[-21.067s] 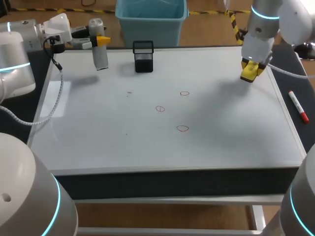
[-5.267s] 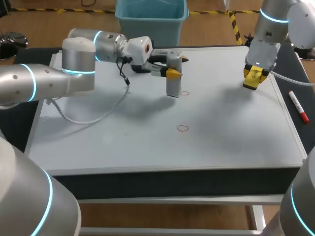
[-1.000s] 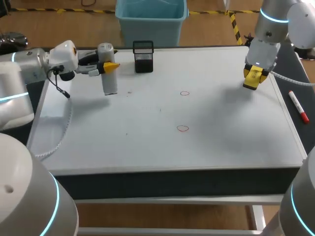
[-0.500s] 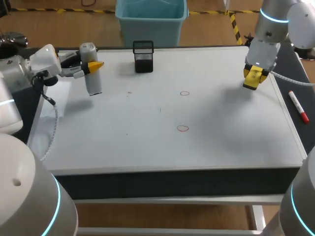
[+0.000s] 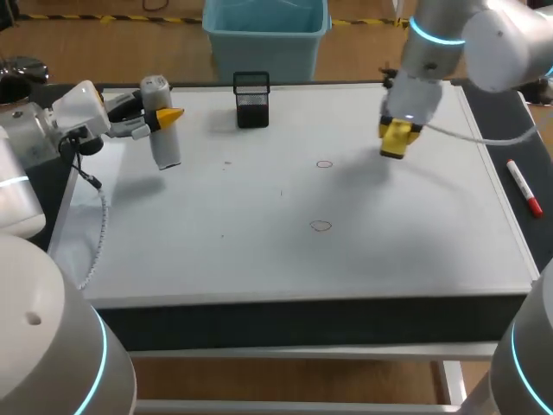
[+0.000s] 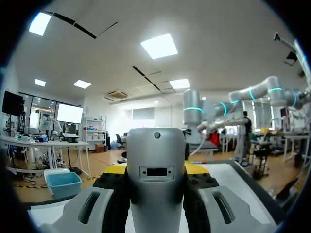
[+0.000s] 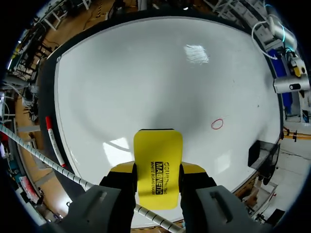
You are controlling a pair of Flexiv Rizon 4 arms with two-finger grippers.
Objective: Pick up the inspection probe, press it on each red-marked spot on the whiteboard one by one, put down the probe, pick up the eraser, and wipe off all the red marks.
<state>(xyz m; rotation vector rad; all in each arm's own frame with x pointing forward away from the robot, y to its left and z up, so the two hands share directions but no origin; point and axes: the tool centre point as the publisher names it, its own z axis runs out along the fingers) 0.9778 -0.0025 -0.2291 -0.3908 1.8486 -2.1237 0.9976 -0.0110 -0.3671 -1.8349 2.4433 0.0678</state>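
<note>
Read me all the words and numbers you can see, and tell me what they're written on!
"MAGNETIC": black letters on the yellow eraser.
A smaller line of print next to that word on the eraser: "WHITE BOARD ERASER".
Probe: only a small dark window, no text to read.
Red marker: any print is too small to tell.
Red marks on the whiteboard: just loops, not letters or numbers.
</note>
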